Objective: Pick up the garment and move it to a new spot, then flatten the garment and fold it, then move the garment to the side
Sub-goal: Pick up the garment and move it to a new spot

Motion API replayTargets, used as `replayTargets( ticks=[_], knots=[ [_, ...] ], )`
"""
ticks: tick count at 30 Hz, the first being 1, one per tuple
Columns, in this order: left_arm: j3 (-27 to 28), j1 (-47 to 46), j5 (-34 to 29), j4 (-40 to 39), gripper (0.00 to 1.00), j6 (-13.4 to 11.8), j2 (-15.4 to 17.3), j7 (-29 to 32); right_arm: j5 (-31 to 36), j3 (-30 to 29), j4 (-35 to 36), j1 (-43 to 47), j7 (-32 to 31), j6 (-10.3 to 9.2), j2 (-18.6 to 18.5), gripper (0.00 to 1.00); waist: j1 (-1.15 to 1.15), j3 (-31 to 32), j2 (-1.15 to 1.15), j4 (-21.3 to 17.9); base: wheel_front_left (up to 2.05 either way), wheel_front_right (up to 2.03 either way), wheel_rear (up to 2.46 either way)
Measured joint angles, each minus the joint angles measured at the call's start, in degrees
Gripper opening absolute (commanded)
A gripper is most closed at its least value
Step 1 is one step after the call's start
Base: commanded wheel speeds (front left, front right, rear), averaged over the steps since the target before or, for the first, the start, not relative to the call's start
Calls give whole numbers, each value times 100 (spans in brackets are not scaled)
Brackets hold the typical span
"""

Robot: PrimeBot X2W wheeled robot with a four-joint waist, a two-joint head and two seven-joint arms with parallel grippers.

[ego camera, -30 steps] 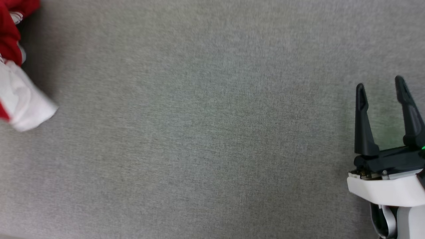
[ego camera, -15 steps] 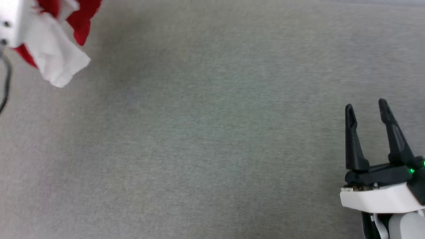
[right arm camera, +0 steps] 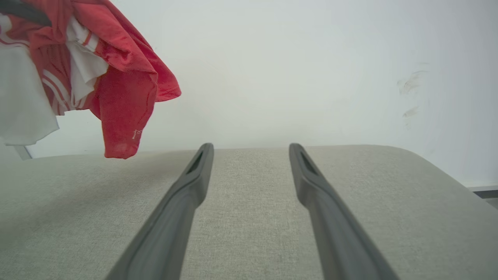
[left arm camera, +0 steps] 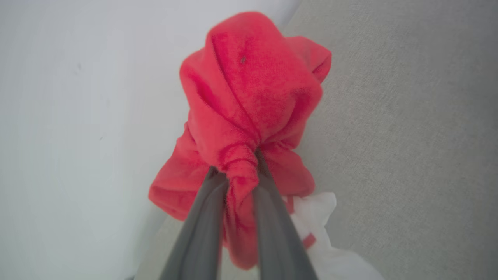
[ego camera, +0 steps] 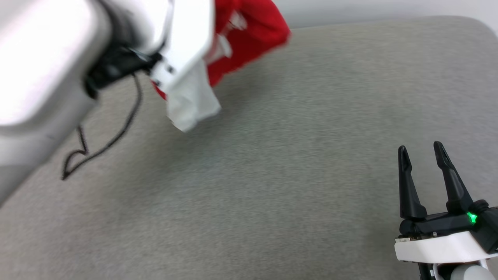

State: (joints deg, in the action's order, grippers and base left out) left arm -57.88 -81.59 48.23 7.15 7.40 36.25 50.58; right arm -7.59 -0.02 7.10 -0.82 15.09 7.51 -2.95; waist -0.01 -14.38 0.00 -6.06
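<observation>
The garment (left arm camera: 253,85), red with a white sleeve (left arm camera: 317,212), hangs bunched in the air above the grey padded surface (left arm camera: 408,136). My left gripper (left arm camera: 235,175) is shut on a pinched fold of its red cloth. In the head view the garment (ego camera: 253,35) dangles at the top behind my left forearm (ego camera: 46,70), its white sleeve (ego camera: 190,105) lowest. My right gripper (ego camera: 420,147) stands open and empty at the lower right, far from the cloth. In the right wrist view the garment (right arm camera: 124,81) hangs at the upper left, beyond the open right gripper (right arm camera: 251,147).
The grey padded surface (ego camera: 272,186) spreads wide under both arms, with a rounded far corner (right arm camera: 428,163). A white wall (right arm camera: 291,70) rises behind it. A thin black cable (ego camera: 116,136) loops down from my left arm.
The head view has shifted upward. My left arm has swung in from the left edge toward the top middle, carrying the garment with it. The right gripper stays open.
</observation>
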Motion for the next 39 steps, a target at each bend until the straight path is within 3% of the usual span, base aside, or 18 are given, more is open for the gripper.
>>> replayTargets(
  ticks=[11, 14, 19, 29, 30, 31, 39],
  knots=[
    [-1425, 76, 371, -114, 0, 0, -648, -338, -103, 5, -20, -5, 0, 0, -1, 100, 0, -62, 0, -753, 0, 0, 0],
    [-1539, 404, 385, -125, 0, 0, -782, -325, -133, 8, -16, -60, 0, 0, 0, 100, 0, -225, 0, -813, 0, 0, 0],
    [-1575, 1498, -29, -399, 0, 0, -1024, 231, -199, 79, -18, -216, 0, 0, 0, 100, 0, -524, 0, -873, 0, 0, 0],
    [-1524, 2428, -471, -600, 0, -5, -1014, 413, -254, 87, -57, -413, 0, 0, 0, 100, 1, -919, 0, -878, 0, 0, 0],
    [-1526, 2436, -493, -590, 39, -5, -1011, 309, -242, 78, -66, -418, 0, 0, 0, 100, 1, -912, 0, -859, 0, 0, 0],
    [-1537, 2436, -572, -592, 100, -5, -1012, 183, -231, 76, -80, -419, 0, 0, 0, 100, 1, -892, 0, -843, 0, 0, 0],
    [-1550, 2142, -614, -667, 100, -1, -947, -1513, -42, -4, -137, -247, 0, 0, 0, 100, 0, -481, 0, -657, 0, 0, 0]
  ],
)
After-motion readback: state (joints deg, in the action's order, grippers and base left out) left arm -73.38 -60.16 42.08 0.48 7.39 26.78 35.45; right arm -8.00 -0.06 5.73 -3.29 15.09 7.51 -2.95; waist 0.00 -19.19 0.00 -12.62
